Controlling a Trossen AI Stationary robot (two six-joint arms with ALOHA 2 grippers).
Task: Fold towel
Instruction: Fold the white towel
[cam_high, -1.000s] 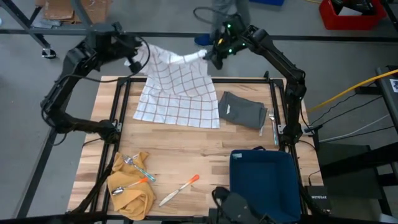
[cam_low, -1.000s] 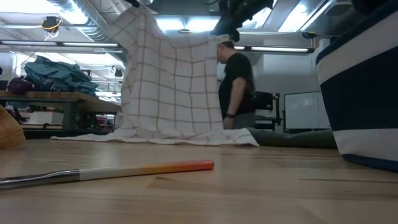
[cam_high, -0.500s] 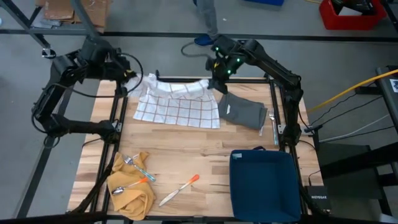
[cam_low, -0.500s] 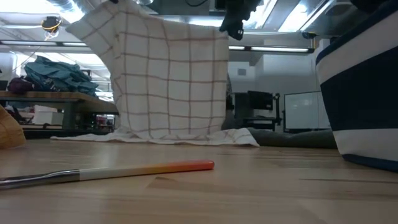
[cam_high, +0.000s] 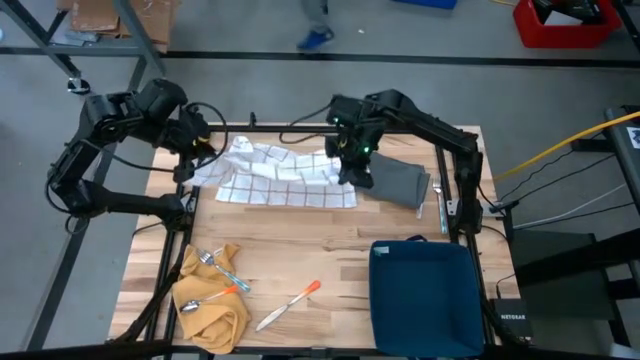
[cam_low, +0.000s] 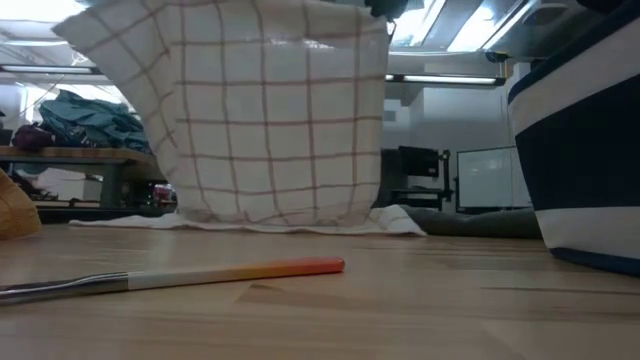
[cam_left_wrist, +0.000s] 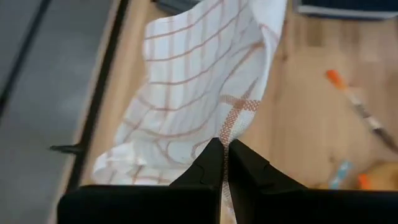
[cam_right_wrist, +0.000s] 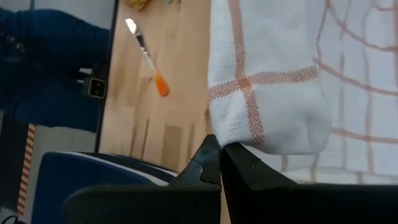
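Observation:
The towel (cam_high: 280, 177), white with a red check, hangs as a wide sheet (cam_low: 265, 120) between my two grippers over the far part of the table. Its lower part lies on the wood (cam_low: 250, 222). My left gripper (cam_high: 207, 150) is shut on the towel's left top corner. My right gripper (cam_high: 346, 166) is shut on its right top corner. In each wrist view the shut fingers (cam_left_wrist: 224, 146) (cam_right_wrist: 219, 149) point down at the table with cloth between them. My left gripper pinches the towel's edge at a corner (cam_left_wrist: 235, 119) between its two fingers. The fingers slant down toward the table. The cloth hangs in loose folds, its lower part on the table. My right gripper pinches the other top corner (cam_right_wrist: 249, 134) between its two fingers, slanting downward. The corner bulges out past the fingertips, and the sheet hangs below with its lower part on the wood.
A folded grey cloth (cam_high: 390, 180) lies just right of the towel, under my right arm. A dark blue bin (cam_high: 425, 295) stands at the near right. A yellow cloth with cutlery (cam_high: 210, 300) and an orange-tipped knife (cam_high: 290, 305) lie near the front edge.
Both grippers have come from beyond the table's far edge toward its near edge, sinking a little and tipping their fingers downward. The towel's held top edge has travelled forward with them, while its lower part has stayed on the table.

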